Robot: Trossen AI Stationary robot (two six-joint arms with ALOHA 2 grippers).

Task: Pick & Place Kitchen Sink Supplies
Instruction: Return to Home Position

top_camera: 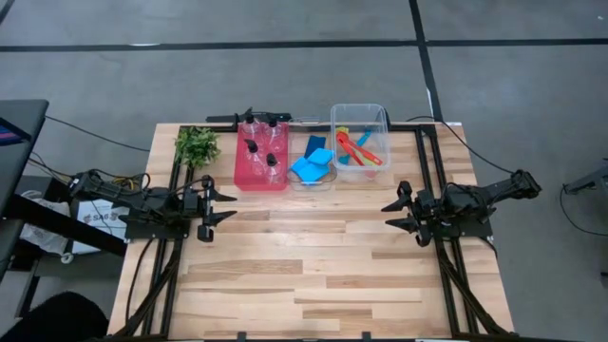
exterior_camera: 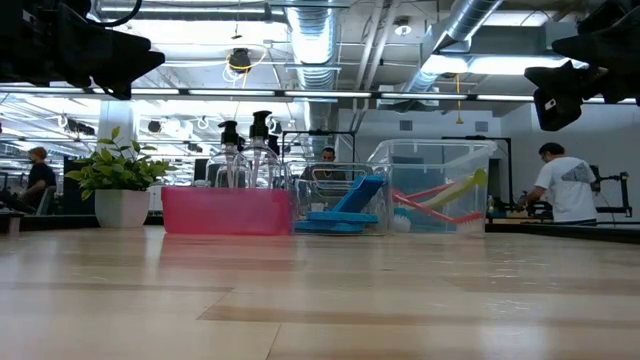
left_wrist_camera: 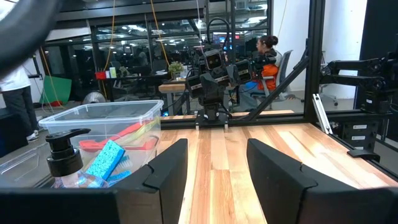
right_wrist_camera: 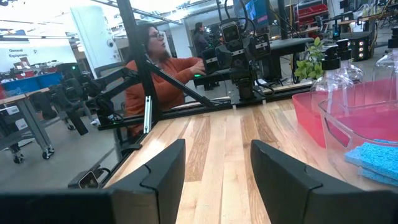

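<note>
On the table stand 1 pink bin (top_camera: 238, 163), 2 clear bins (top_camera: 359, 105) and 1 plant (top_camera: 197, 145). In the bins are 4 pump bottles (top_camera: 252, 147), at least 2 blue sponges (top_camera: 309, 169) and at least 3 brushes (top_camera: 359, 150).

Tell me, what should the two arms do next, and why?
Probably just ease into their rest pose and stop. The left gripper and right gripper hover open and empty, each on its own side of the table. Every supply in view is already binned: pump bottles in the pink bin, blue sponges in the middle clear bin, brushes in the right clear bin.
</note>
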